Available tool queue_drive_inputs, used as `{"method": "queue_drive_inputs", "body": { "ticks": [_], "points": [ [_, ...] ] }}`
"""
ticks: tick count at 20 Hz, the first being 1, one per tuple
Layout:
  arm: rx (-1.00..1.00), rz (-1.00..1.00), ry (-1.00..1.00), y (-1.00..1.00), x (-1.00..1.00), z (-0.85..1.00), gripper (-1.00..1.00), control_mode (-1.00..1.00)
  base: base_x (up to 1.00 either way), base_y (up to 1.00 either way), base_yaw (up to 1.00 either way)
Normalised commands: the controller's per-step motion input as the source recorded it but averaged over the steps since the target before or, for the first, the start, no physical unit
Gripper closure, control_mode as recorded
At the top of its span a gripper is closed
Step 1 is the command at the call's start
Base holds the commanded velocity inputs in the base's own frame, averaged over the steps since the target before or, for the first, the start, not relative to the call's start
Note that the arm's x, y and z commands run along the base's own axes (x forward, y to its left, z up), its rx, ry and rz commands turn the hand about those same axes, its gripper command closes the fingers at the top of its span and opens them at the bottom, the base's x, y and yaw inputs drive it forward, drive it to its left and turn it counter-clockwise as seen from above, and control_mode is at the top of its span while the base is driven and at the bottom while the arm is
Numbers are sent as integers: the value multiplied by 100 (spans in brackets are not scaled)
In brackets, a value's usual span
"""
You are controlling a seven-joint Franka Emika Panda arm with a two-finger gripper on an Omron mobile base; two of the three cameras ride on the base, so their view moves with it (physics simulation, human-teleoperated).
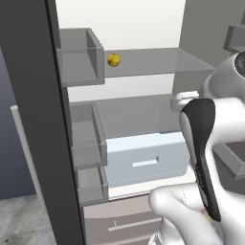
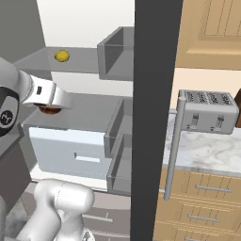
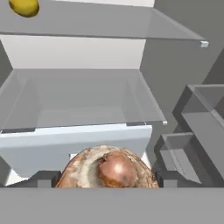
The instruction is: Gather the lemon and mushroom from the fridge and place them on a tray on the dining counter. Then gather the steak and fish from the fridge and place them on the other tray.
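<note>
With the mushroom pinched in the end effector below the lemon, next comes withdrawing it from the fridge toward the tray.

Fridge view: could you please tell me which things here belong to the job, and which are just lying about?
Job:
- lemon
- mushroom
- fridge

Lying about:
- toaster
- fridge drawer

mushroom: lower part cut off at the bottom of the hand view; in the right base view mostly hidden under the white hand
lemon: top cut by the hand view's upper edge
gripper: fingers mostly hidden beside the mushroom; grip unclear
</note>
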Motion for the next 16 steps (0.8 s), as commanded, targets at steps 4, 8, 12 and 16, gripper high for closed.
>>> {"method": "queue_drive_inputs", "body": {
  "ticks": [4,8,12,16],
  "points": [
    [-5,1,13,10,-8,-45,100,-100,0,0,0],
    [0,0,0,0,0,0,100,100,-69,3,0],
    [0,0,0,0,0,0,100,100,-100,0,0],
    [0,0,0,0,0,0,100,100,-100,-8,-8]
  ]
}}
